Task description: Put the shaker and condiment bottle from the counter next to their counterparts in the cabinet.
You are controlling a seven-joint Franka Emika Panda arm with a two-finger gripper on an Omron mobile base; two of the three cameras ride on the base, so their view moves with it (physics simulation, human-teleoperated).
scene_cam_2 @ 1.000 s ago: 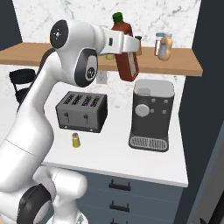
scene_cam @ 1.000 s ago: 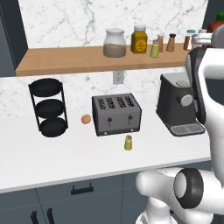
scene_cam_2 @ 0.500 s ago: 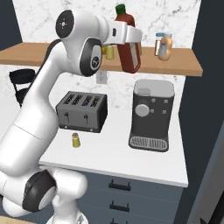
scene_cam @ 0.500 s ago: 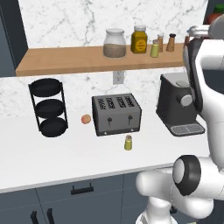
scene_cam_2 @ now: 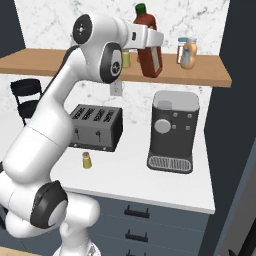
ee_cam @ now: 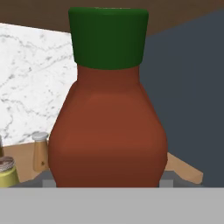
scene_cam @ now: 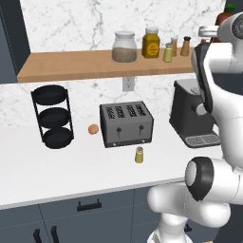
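The arm holds the red bottle [scene_cam_2: 148, 44] up at the level of the wooden shelf [scene_cam_2: 215, 75], so about half of the first placing seems done; the bottle is not yet set down. The gripper [scene_cam_2: 150, 40] is pinching its body, upright, near the small jars [scene_cam_2: 186, 52] on the shelf. The yellow-green shaker [scene_cam: 139, 154] stands on the counter [scene_cam: 57, 171] in front of the toaster [scene_cam: 126, 124], untouched. The fingertips show on either side of the bottle in the hand view.

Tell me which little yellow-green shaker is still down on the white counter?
The small yellow-green shaker standing alone in front of the dark toaster. Its twin is up on the wooden shelf, among brown dark-capped shakers.
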